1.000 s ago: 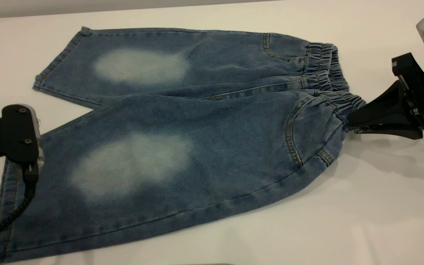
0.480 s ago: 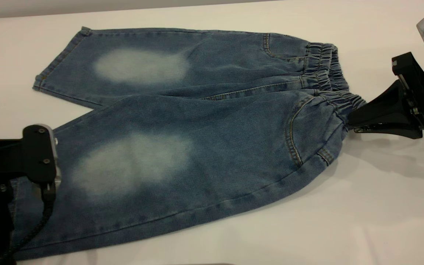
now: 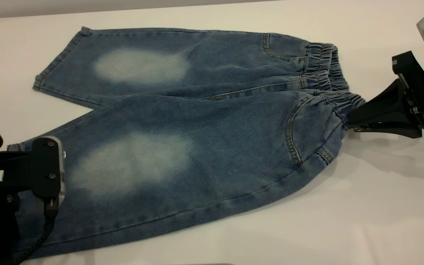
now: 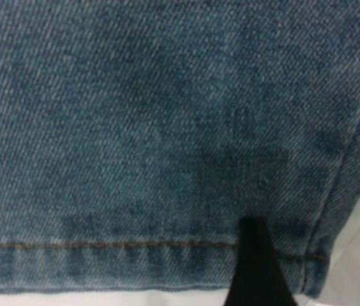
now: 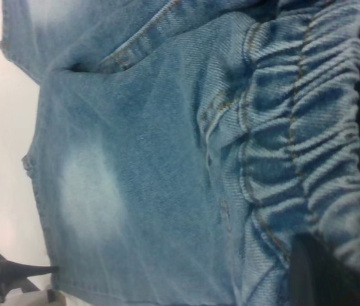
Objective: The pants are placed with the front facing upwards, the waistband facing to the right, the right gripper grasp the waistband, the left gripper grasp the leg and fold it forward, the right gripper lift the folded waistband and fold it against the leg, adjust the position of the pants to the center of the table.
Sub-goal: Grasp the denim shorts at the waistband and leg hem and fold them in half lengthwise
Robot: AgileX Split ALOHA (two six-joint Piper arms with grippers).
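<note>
Two arms work on the pants [image 3: 197,121], which lie flat, front up, on the table [image 3: 363,221] with the waistband [image 3: 329,77] toward the exterior view's right. Compared with the earlier frames, the left gripper [image 3: 52,184] has travelled inward from the view's left edge and now sits lower over the near leg's hem end; the pants themselves have not shifted. The right gripper [image 3: 350,121] has stayed put, its fingers pinched together on the near end of the waistband, the gathered denim bunched at their tips.

The left gripper's jaws are apart, though its body covers them in the exterior view, and its wrist camera shows only one dark fingertip [image 4: 256,268] over the stitched hem [image 4: 116,255]. Much of the near leg's hem is hidden behind that arm. In the right wrist view, the ruched waistband [image 5: 307,146] runs down the right part of the frame, with a dark finger [image 5: 320,274] partly cut off at the edge.
</note>
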